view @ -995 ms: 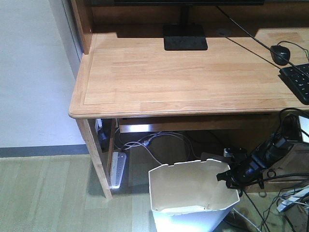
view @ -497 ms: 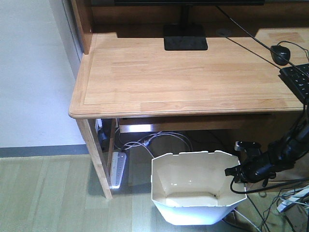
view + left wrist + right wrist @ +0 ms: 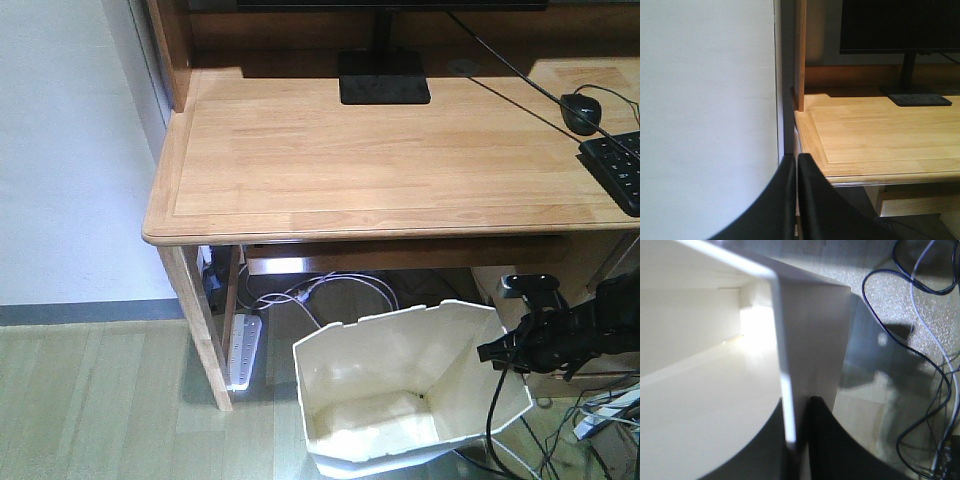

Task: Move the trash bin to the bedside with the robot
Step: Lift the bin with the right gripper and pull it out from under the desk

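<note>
One grip done: right end effector [image 3: 497, 352] clamped on trash bin [image 3: 380, 390] rim, bin tilted beside bench [image 3: 380, 160]; whole haul to bedside likely remains.

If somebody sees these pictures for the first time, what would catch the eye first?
The white trash bin, tilted beside the wooden desk, draws the eye first. The right claw pinches its rim, one finger inside and one outside. The left claw hangs shut near the white wall, holding nothing.
</note>
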`<state>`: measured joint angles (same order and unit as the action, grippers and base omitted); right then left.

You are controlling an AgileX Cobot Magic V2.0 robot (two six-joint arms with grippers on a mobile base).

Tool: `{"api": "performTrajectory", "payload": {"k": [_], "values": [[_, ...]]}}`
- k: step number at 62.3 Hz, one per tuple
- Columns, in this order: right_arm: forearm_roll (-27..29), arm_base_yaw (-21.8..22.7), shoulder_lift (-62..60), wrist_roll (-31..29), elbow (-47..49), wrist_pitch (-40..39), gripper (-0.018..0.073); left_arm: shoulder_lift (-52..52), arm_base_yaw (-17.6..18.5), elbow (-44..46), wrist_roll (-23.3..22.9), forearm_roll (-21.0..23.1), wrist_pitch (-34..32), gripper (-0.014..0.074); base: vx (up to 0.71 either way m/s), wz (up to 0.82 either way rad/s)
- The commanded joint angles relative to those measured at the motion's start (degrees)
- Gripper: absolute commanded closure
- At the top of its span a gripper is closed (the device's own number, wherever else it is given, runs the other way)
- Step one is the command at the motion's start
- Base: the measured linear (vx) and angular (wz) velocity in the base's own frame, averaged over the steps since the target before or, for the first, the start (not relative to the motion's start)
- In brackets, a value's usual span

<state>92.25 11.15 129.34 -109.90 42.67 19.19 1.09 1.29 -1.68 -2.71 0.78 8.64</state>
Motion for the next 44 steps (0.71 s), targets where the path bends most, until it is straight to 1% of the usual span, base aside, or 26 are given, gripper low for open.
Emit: {"api": "performTrajectory", "payload": {"k": [1, 16, 25, 33, 44], "values": [[5.5, 0.1, -8.7, 0.5, -2.4, 10.0, 0.0565, 0.6, 0.5, -1.6, -0.5, 0.2, -4.5, 0.0602, 0.0, 0.0], [9.6, 0.0, -23.4, 0.5, -10.4, 12.2, 0.0565, 0.6, 0.5, -1.6, -0.5, 0.2, -4.5, 0.0602, 0.0, 0.0], [9.8, 0.0, -30.6, 0.8, -13.6, 12.4, 0.0565, 0.6, 0.5, -1.6, -0.5, 0.2, -4.5, 0.0602, 0.0, 0.0], [9.6, 0.0, -34.4, 0.8, -14.7, 12.7, 0.0565, 0.6, 0.5, -1.6, -0.5, 0.2, -4.5, 0.0602, 0.0, 0.0], [9.8, 0.0, -35.5, 0.9, -14.7, 19.1, 0.0565, 0.6, 0.5, -1.6, -0.5, 0.2, -4.5, 0.0602, 0.0, 0.0]]}}
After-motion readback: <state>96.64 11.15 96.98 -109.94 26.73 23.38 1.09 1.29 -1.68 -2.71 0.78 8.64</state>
